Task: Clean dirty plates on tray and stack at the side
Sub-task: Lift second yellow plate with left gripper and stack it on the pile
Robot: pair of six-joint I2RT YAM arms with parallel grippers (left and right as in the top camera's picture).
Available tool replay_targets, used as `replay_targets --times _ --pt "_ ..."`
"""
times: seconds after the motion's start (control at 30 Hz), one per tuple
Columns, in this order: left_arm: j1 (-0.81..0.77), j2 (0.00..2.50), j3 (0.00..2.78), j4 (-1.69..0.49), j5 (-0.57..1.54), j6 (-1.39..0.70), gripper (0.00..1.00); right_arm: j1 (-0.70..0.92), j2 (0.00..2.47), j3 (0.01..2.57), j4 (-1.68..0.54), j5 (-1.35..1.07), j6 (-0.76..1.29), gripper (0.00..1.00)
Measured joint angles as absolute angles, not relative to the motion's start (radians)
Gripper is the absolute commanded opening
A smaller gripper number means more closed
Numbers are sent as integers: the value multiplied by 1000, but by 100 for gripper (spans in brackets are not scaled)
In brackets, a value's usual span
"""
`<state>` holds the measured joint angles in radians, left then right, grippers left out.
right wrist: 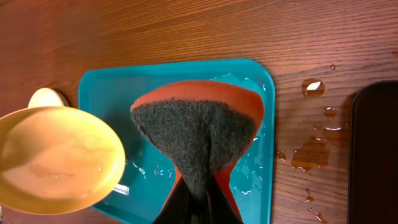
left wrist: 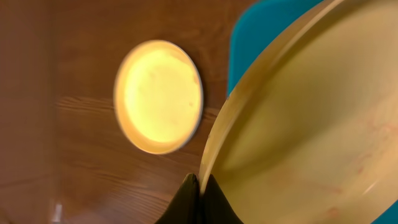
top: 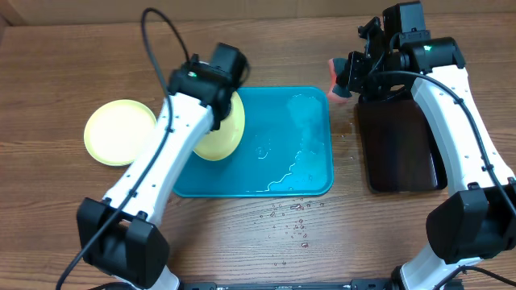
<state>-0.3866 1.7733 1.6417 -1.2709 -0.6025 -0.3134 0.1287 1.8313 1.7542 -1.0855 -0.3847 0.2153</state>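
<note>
Side plate [top: 121, 131], yellow, lay flat on the worktop [top: 48, 89] left of the tray and apart from it, probably the stacking spot. Whether another plate sat under it could not be told. Left claw [left wrist: 198, 190] was clamped on the rim of the held plate [top: 222, 133], also yellow. That plate stood steeply tilted over the tray's left end, likely so its face was open to the sponge and runoff fell into the tray [top: 306, 181]. Faint red-orange smears showed on its face in both wrist views, so it was judged not yet clean. Water [top: 298, 153] pooled in the tray's right half. Drops [top: 294, 213] dotted the worktop just in front of the tray. Right claw [right wrist: 198, 202] was clamped on the sponge [right wrist: 199, 130], orange with a grey scouring face. It hung by the tray's far right corner, at the far end of the black tray [top: 401, 149], well apart from the held plate. No scrubbing contact. The next move would need the sponge brought across to the plate's face.
</note>
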Motion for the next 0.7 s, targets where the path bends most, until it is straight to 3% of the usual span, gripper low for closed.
replay_targets --times 0.37,0.7 --pt "-608 1773 1642 -1345 -1125 -482 4 129 1832 1754 -1086 -377 213 4" --pt "-746 1773 1642 -1358 -1396 -552 4 129 1832 1754 -1086 -373 212 4"
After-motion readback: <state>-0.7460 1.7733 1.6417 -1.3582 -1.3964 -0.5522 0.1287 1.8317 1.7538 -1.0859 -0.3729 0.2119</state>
